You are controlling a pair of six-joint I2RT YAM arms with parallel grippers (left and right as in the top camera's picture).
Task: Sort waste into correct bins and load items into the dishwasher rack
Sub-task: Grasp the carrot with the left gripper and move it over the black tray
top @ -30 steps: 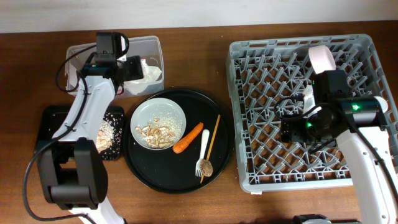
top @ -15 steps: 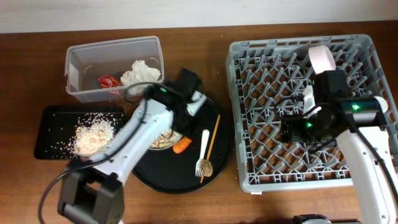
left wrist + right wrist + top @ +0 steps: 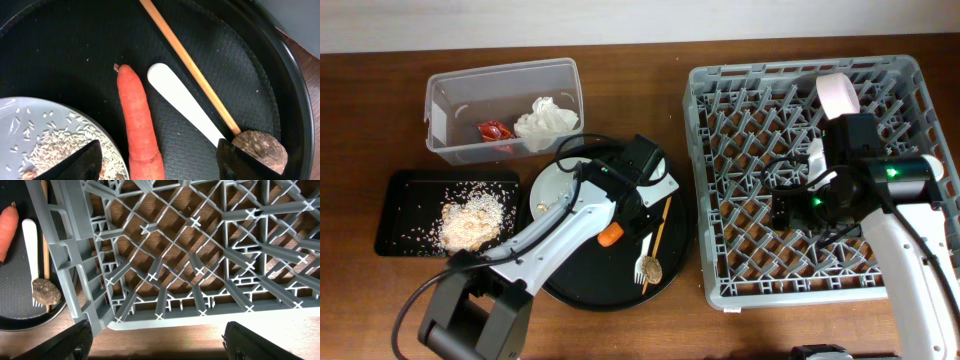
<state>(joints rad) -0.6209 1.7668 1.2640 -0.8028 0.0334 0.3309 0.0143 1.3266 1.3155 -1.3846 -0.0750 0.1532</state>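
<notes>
The orange carrot piece (image 3: 138,125) lies on the big round black tray (image 3: 580,275) beside the pale plate (image 3: 552,180), which holds food scraps. My left gripper (image 3: 626,220) is open just above the carrot's thick end, a finger on each side (image 3: 162,167). The white fork (image 3: 182,106), a chopstick (image 3: 190,70) and the brown lump (image 3: 260,149) lie to its right. My right gripper (image 3: 788,205) hovers open and empty over the grey rack (image 3: 740,270), as the right wrist view (image 3: 172,345) shows. A pink bowl (image 3: 838,92) stands in the rack's far side.
The clear tub (image 3: 450,100) at the back left holds a red wrapper (image 3: 493,131) and a white napkin (image 3: 545,120). The shallow black tray (image 3: 400,190) at the left holds beige scraps (image 3: 470,220). The rack's front left corner (image 3: 95,315) is near the table edge.
My left arm has swung from over the clear tub to the round tray and now sits over the carrot with its jaws open. The right arm has not moved.
</notes>
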